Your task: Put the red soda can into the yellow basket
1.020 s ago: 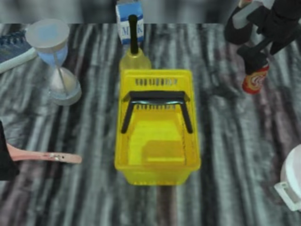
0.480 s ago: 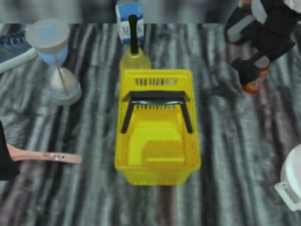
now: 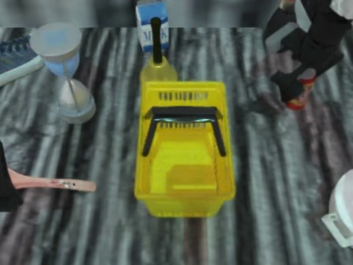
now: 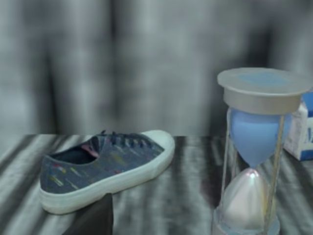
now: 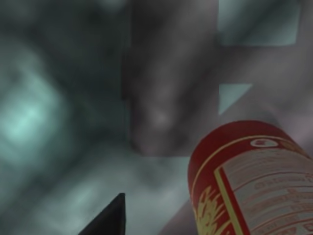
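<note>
The red soda can [image 3: 300, 96] stands upright on the table at the far right, well right of the yellow basket [image 3: 182, 205]. My right gripper [image 3: 295, 83] hangs over it and hides most of the can from above. In the right wrist view the red soda can [image 5: 249, 181] fills the near side, and one dark fingertip [image 5: 112, 218] stands apart from it with table showing between, so the gripper is open around the can. The basket sits in the middle with its black handles [image 3: 185, 116] folded across the top. My left arm [image 3: 4, 182] is parked at the left edge.
A yellowish bell [image 3: 158, 69] and a milk carton [image 3: 150, 27] stand just behind the basket. An hourglass [image 3: 63, 72] and a blue shoe [image 3: 16, 58] are at the far left. A pink handle [image 3: 55, 183] lies at the left, a white object [image 3: 342, 212] at the right edge.
My right gripper has come down over the red can and now covers far more of it. The can, the basket and the left arm have not moved.
</note>
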Robot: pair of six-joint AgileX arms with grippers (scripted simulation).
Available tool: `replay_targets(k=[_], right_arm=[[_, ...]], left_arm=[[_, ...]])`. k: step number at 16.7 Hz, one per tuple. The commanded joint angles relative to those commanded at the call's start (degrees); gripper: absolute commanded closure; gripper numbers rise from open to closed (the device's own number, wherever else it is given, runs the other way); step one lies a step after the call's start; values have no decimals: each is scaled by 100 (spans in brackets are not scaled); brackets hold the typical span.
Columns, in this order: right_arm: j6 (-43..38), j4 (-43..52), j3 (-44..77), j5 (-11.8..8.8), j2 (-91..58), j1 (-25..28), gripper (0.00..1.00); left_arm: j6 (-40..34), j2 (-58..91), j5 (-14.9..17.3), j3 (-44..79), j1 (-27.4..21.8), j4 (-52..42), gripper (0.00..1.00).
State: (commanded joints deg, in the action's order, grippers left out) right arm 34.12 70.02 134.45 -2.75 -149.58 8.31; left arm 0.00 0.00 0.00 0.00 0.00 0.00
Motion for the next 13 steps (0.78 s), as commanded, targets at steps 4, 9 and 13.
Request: replay_targets(k=[4,9,13], right_arm=[[0,0,0,0,0,0,53],[0,0,0,0,0,0,90],[0,0,0,0,0,0,100]], left_arm=[[0,0,0,0,0,0,0],[0,0,0,0,0,0,0],[0,0,0,0,0,0,0]])
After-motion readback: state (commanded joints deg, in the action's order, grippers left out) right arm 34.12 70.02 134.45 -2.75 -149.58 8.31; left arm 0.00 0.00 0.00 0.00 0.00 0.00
